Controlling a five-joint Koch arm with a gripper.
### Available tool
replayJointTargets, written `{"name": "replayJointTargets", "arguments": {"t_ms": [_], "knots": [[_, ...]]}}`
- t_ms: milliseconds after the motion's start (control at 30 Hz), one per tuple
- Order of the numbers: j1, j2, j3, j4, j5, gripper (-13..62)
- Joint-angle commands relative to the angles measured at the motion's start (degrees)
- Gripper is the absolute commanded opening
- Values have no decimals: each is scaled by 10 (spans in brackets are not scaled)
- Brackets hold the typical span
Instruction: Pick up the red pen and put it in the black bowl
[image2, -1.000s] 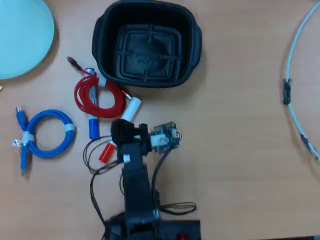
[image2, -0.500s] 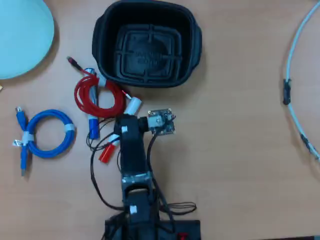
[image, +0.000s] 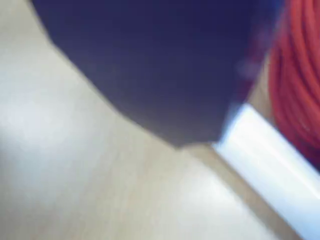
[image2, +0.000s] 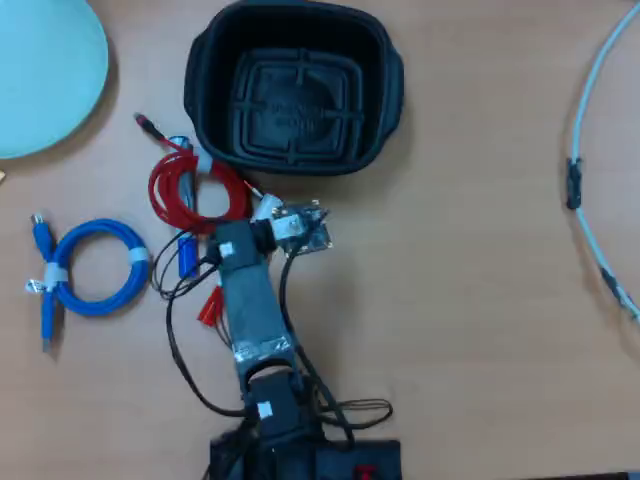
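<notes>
The arm (image2: 250, 300) reaches farther up the table, its head now over the red pen (image2: 266, 207).

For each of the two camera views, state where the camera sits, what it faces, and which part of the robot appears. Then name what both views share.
Wrist view: rides low on the arm, facing the table; a blurred dark part of the robot fills the top.
Overhead view: fixed above, facing down on the black bowl; the arm shows.
Shared: the red pen, the coiled red cable.

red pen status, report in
Gripper over pen, jaws hidden. Red pen flat on table, under arm. Black bowl empty. Red cable crowds pen's white end.
</notes>
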Motion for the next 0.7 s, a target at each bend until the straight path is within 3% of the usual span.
{"name": "replayJointTargets", "arguments": {"t_ms": [0,233,667], "knots": [[-18,-12,-18,12,9,325],[-31,-95,-18,7,10,325],[-16,-128,-19,6,38,328]]}}
